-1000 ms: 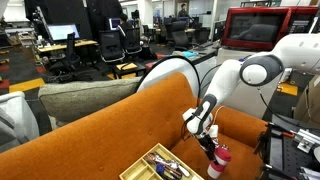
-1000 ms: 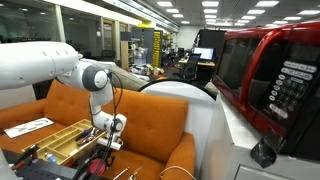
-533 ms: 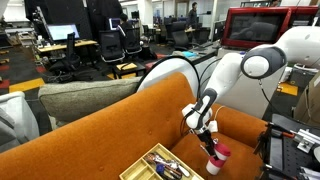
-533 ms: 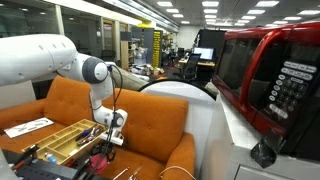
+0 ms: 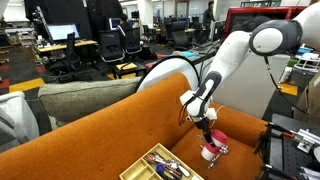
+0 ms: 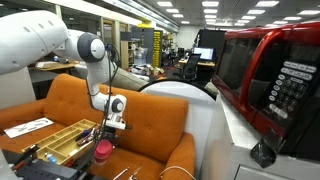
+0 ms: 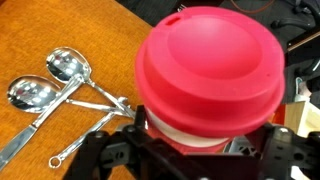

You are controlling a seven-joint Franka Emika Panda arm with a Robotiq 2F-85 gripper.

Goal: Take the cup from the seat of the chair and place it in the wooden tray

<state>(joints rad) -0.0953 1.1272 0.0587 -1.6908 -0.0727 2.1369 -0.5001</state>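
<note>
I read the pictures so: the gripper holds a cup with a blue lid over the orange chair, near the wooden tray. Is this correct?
Not fully. The lid is pinkish red, not blue; the wrist view shows it plainly. The rest stands: the gripper holds the cup over the orange chair, near the wooden tray.

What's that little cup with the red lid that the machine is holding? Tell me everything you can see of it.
The cup is small, with a white body and a round pinkish-red lid, plastic by its look. It hangs roughly upright, clamped by the gripper, apparently just above the seat of the orange chair, near the wooden tray.
</note>
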